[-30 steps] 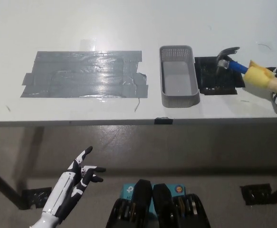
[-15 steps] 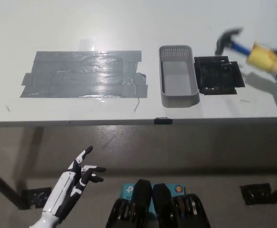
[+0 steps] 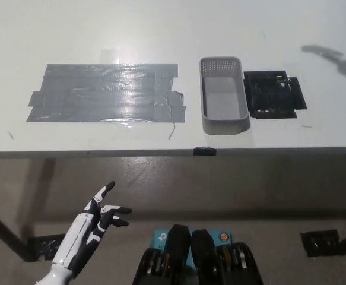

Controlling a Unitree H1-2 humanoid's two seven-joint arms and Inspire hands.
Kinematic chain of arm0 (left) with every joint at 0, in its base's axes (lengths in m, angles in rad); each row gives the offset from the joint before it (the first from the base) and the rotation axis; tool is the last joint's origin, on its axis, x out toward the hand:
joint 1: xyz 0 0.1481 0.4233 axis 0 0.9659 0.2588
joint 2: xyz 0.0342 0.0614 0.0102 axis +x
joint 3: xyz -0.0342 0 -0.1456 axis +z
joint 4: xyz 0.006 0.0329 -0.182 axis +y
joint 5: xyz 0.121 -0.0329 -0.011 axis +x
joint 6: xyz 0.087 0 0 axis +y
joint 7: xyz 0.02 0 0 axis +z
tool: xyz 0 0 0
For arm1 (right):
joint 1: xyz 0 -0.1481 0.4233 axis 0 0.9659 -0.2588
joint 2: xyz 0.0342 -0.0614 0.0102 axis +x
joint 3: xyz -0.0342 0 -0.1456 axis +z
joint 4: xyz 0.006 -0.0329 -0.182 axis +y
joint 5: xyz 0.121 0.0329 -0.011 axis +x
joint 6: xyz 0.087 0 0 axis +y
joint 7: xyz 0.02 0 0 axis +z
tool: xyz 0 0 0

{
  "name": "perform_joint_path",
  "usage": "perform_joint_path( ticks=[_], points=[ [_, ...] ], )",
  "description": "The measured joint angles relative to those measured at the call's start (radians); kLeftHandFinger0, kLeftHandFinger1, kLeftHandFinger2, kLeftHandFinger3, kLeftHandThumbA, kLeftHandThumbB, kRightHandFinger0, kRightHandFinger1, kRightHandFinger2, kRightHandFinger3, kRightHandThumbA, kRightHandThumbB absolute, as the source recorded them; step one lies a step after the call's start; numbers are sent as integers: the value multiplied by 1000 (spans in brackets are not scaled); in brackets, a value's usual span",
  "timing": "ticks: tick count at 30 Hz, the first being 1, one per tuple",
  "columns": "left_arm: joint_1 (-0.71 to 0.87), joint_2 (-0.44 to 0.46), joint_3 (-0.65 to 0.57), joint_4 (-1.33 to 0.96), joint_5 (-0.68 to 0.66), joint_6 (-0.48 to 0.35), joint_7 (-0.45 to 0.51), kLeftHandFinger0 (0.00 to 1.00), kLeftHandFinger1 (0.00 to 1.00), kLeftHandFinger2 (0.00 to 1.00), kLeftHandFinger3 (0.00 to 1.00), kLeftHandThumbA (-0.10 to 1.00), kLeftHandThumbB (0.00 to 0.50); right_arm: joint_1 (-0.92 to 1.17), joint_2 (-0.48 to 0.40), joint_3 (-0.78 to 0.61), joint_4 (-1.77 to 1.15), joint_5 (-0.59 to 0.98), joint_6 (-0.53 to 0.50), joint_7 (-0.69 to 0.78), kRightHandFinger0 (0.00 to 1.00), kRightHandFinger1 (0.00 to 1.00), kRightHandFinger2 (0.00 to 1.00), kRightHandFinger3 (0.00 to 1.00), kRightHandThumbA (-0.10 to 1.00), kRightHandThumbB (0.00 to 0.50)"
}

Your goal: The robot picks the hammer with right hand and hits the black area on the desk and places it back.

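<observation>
The black area (image 3: pixel 273 95) is a dark square patch on the white desk (image 3: pixel 161 35), just right of the grey basket (image 3: pixel 222 95). Neither the hammer nor my black right hand shows in the head view; only a blurred shadow (image 3: pixel 333 58) lies on the desk at the far right. My white left hand (image 3: pixel 95 222) rests open below the desk's front edge at the lower left, fingers spread.
A large patch of grey tape (image 3: pixel 107 92) covers the desk's left middle. The grey basket holds nothing. The desk's front edge (image 3: pixel 161 153) runs across the picture, with floor and desk feet (image 3: pixel 321 242) below.
The hammer and my right hand rose up and to the right off the black area, then left the picture. Only their shadow remains. The left hand has not moved.
</observation>
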Motion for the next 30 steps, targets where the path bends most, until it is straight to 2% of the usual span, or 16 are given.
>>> perform_joint_path(
  ticks=[5,7,8,10,13,14,15,17,19,21,23,24,26,28,29,30],
  points=[
    [1,1,0,-1,0,0,0,656,562,659,1000,966,2,95,11,72,-31,-18,-2,7,264,725,1000,1000,-100,130],
    [2,2,0,-2,0,0,0,656,561,658,1000,964,6,132,21,117,-15,-34,-11,7,163,618,988,1000,-100,139],
    [2,2,0,-5,0,0,0,652,559,656,1000,963,0,151,27,142,0,-44,-19,7,106,533,916,974,-100,146],
    [2,2,0,-10,0,0,0,648,554,651,1000,960,0,184,36,183,31,-62,-42,2,47,494,925,1000,-100,137],
    [2,2,1,-11,0,0,0,652,559,656,1000,981,9,217,48,267,99,-103,-90,-9,26,512,935,919,-100,163],
    [3,3,1,-11,0,0,0,652,560,658,1000,984,12,218,46,282,109,-118,-111,-25,101,592,1000,945,-100,207],
    [3,3,1,-12,0,0,0,653,561,658,1000,985,13,213,40,308,110,-139,-130,-36,104,543,822,763,-100,212],
    [2,4,2,-12,-1,1,0,655,560,657,1000,984,13,200,29,351,113,-174,-158,-52,85,424,597,575,-100,268],
    [2,4,2,-13,-1,1,0,654,556,651,1000,982,4,192,19,391,115,-211,-185,-68,1,321,536,479,-100,244],
    [2,5,3,-13,-1,1,0,650,554,650,1000,984,9,183,9,421,126,-253,-209,-98,106,381,543,470,-100,201],
    [3,7,3,-13,-1,1,0,651,555,652,1000,989,18,172,1,438,136,-285,-231,-121,4,210,399,335,-100,167],
    [3,8,3,-13,-1,1,0,654,557,653,1000,990,13,169,-1,440,140,-299,-238,-131,0,193,520,356,-100,163],
    [3,8,3,-14,-1,1,0,660,558,654,1000,992,12,168,-3,431,139,-307,-248,-142,39,474,1000,596,-100,160],
    [3,9,3,-15,-1,1,0,676,567,665,1000,997,22,167,-3,414,139,-308,-253,-144,133,738,1000,890,-100,131],
    [3,9,3,-15,-1,2,0,681,571,670,1000,995,16,167,-3,399,139,-306,-254,-144,114,735,1000,992,-100,127],
    [3,9,3,-16,-1,2,0,679,570,670,1000,992,3,167,-2,382,140,-301,-254,-143,85,695,1000,1000,-100,118]
  ],
)
